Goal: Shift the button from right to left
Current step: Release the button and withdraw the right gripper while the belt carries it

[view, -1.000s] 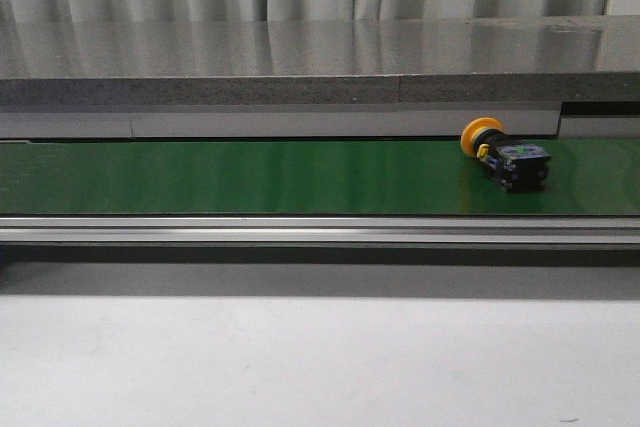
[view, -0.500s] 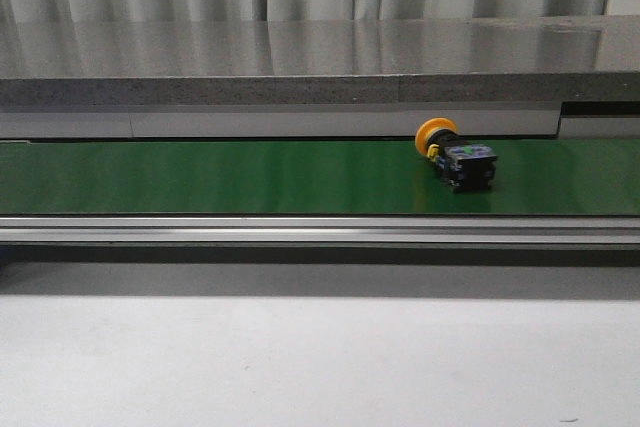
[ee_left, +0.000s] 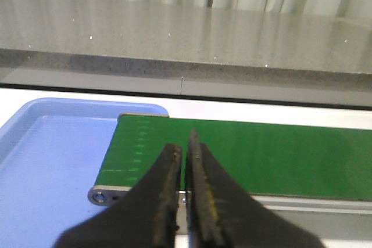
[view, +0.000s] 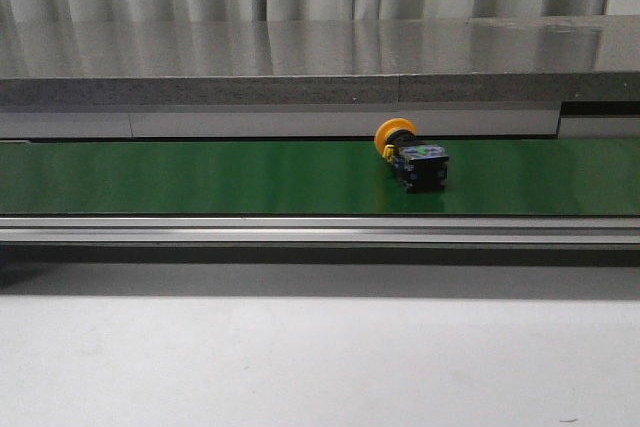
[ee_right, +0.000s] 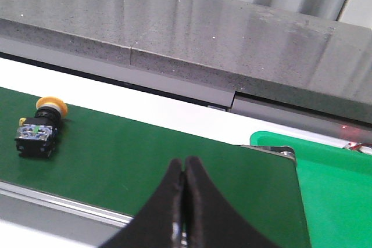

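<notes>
The button (view: 410, 156) lies on its side on the green conveyor belt (view: 200, 177), right of the middle in the front view, its orange-yellow cap toward the back. It also shows in the right wrist view (ee_right: 39, 126), far from my right gripper (ee_right: 184, 162). The right gripper is shut and empty above the belt's right end. My left gripper (ee_left: 184, 146) is shut and empty above the belt's left end (ee_left: 151, 155). Neither gripper shows in the front view.
A blue tray (ee_left: 40, 166) sits past the belt's left end. A green bin (ee_right: 331, 172) sits past the belt's right end. A grey stone ledge (view: 320, 67) runs behind the belt. A metal rail (view: 320, 229) runs along its front.
The button has travelled left along the belt, from the right side toward the middle. Neither gripper has entered the front view.
</notes>
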